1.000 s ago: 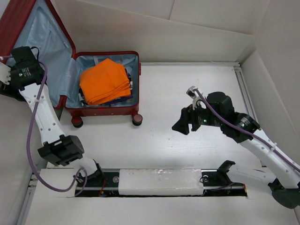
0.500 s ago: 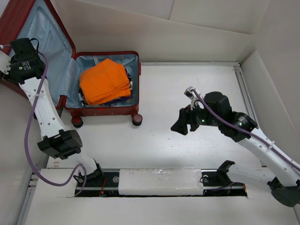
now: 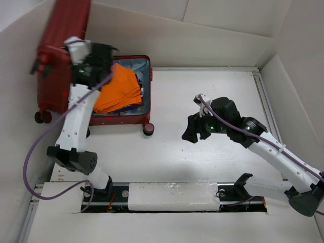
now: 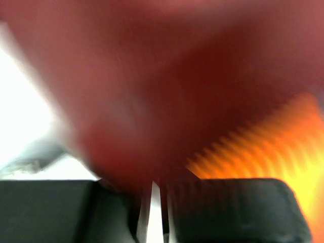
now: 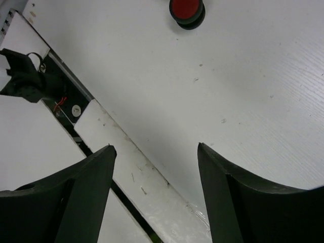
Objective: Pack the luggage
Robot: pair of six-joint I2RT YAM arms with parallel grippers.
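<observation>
The luggage (image 3: 117, 121) is the one suitcase here. It sits at the far left corner of the white table (image 3: 212, 86), and its dark red base lies open with the light blue lining facing up. Its lid (image 3: 56, 66) stands raised at the left of the base, ribbed shell towards the top camera and smeared with blur. The base holds one folded orange cloth (image 3: 120, 88) on top, with darker clothing showing under its right edge. I cannot count those pieces. My left gripper (image 3: 76, 45) is up against the top edge of the lid. In the left wrist view my left gripper (image 4: 153, 202) has its two black fingers drawn almost together, only a thin pale sliver between them. Everything beyond is a red and orange blur, so I cannot tell whether they pinch anything. My right gripper (image 3: 195, 134) hangs over bare table, well apart from the suitcase, and in the right wrist view my right gripper (image 5: 154, 152) is spread wide and holds nothing. One small wheel (image 3: 148, 129) shows clearly at the base's near right corner. The same kind of wheel (image 5: 186, 10), dark with a red hub, sits at the top of the right wrist view.
</observation>
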